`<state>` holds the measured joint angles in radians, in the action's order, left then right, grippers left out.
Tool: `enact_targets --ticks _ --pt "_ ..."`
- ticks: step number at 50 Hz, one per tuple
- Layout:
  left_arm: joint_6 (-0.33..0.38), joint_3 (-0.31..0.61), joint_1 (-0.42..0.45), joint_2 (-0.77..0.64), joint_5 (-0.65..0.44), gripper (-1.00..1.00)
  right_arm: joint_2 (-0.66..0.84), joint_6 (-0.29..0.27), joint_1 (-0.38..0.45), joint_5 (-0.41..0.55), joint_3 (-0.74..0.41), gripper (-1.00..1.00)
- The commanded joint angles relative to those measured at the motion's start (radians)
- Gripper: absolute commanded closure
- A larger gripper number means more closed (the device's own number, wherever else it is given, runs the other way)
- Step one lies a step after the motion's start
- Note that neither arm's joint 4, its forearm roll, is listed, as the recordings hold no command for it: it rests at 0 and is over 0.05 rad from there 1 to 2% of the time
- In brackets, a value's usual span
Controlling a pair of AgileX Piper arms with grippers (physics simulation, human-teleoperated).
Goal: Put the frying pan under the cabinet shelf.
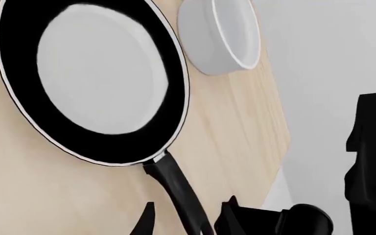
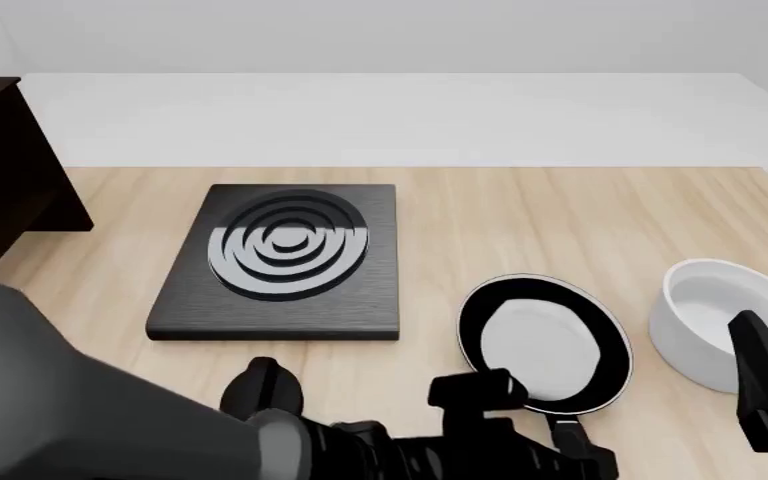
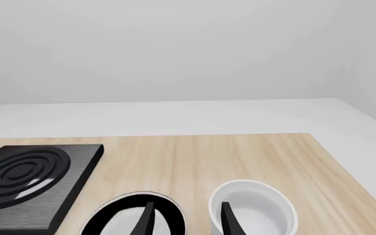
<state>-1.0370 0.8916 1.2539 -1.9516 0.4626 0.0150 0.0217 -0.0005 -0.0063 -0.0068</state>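
Seeing the frying pan (image 2: 544,345) lying flat on the pale wooden table (image 2: 558,210), near the front edge, just right of the black stove plate (image 2: 284,255) and just left of the white bowl (image 2: 718,320), touching neither. Noting its pale grey base facing up and its straight black handle (image 2: 564,432) pointing back toward the arms' side.

Holding the left gripper (image 2: 531,418) low at that handle, fingers (image 1: 230,215) spread apart, one on each side of it. Showing, in the left wrist view, the handle running between the two fingers with a sliver of table visible on either side (so open around it, not pinching it; whether a pad is grazing the handle, not telling from here).

Hanging the right gripper (image 2: 764,385) at the front view's right edge, just beside the bowl on its near side, jaws likewise parted and gripping nothing. Looking, in the right wrist view, past both fingertips (image 3: 227,220) at the pan's rim and the bowl below.

Finding the cabinet shelf (image 2: 4,160) standing at the table's left, toward the far side, dark brown and mostly cut off by the frame, well apart from the pan, with the stove plate lying between the two. Finding the pan not yet under it.
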Motion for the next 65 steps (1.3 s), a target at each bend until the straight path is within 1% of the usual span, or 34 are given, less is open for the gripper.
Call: enact_targets --ticks 1,7,8,17,21,26,31,46,51,52,55,56,58,59,60,61,65 --pt "-0.035 0.015 0.009 -0.051 0.053 -1.00 0.000 0.000 0.000 0.000 0.000 -1.00" --pt "-0.031 0.027 0.006 -0.073 0.062 -1.00 0.000 0.000 0.000 0.000 0.000 -1.00" --pt "-0.041 0.026 0.010 -0.088 0.078 -1.00 0.000 0.000 0.000 0.000 0.000 -1.00" --pt "-0.059 0.031 0.011 -0.124 0.112 -1.00 0.000 0.000 0.000 0.000 0.000 -1.00" --pt "-0.072 0.032 0.024 -0.142 0.133 -1.00 0.000 0.000 0.000 0.000 0.000 -1.00" --pt "-0.062 0.057 0.018 -0.159 0.118 -1.00 0.000 0.000 0.000 0.000 0.000 -1.00" --pt "-0.089 0.050 0.042 -0.180 0.165 -1.00 0.000 0.000 0.000 0.000 0.000 -1.00" --pt "-0.090 0.075 0.056 -0.201 0.178 -1.00 0.000 0.000 0.000 0.000 0.000 -1.00" --pt "-0.097 0.092 0.044 -0.220 0.185 -1.00 -0.001 0.000 0.000 0.000 0.000 -1.00" --pt "-0.102 0.117 0.027 -0.247 0.177 -1.00 -0.001 0.000 0.000 0.000 0.000 -1.00" --pt "-0.109 0.117 0.030 -0.256 0.194 -1.00 0.000 0.000 0.000 0.000 0.000 -1.00" --pt "-0.132 0.110 0.036 -0.270 0.222 -1.00 0.000 0.000 0.000 0.000 0.000 -1.00" --pt "-0.132 0.110 0.036 -0.270 0.222 -1.00 0.000 0.000 0.000 0.000 0.000 -1.00" --pt "-0.131 0.142 0.015 -0.301 0.208 -1.00 0.000 0.000 0.000 0.000 0.000 -1.00" --pt "-0.131 0.142 0.015 -0.301 0.207 -1.00 0.000 0.000 0.000 0.000 0.000 -1.00" --pt "-0.126 0.168 0.005 -0.323 0.200 -1.00 0.000 0.000 0.000 0.000 0.000 -1.00" --pt "-0.141 0.179 -0.018 -0.333 0.211 -1.00 0.000 0.000 0.000 0.000 0.000 -1.00"
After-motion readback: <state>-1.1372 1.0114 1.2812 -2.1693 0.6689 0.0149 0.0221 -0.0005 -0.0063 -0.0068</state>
